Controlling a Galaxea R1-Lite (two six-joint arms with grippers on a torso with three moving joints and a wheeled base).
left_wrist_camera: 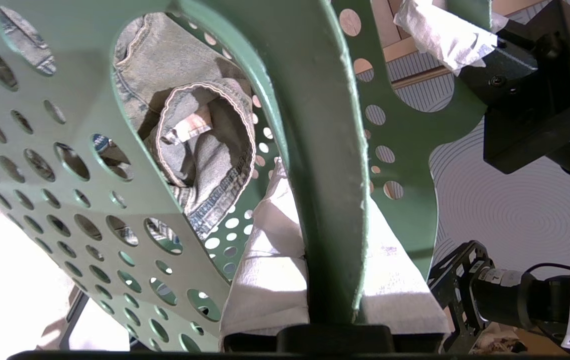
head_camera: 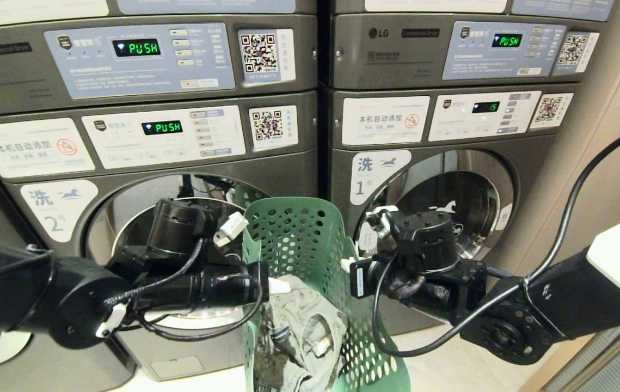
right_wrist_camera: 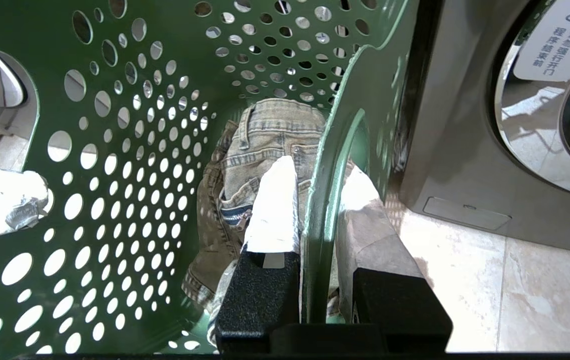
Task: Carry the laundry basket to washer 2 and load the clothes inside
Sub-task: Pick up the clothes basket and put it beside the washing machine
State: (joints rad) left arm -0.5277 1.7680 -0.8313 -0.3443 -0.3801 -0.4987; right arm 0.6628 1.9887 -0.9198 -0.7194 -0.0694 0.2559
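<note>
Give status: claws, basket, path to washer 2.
Both claws, left and right, shut on laundry basket handles. Clothes inside. Washer 2 ahead-left, door closed.

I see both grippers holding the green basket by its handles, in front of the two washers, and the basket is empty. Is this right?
Not quite. The laundry basket is not empty: the clothes, faded denim, lie inside it, as the right wrist view shows. The rest holds: the left gripper and the right gripper each clamp a handle, in front of the washers.

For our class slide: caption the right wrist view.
Right gripper clamps the green laundry basket's handle, denim clothes inside, beside a washer.
</note>
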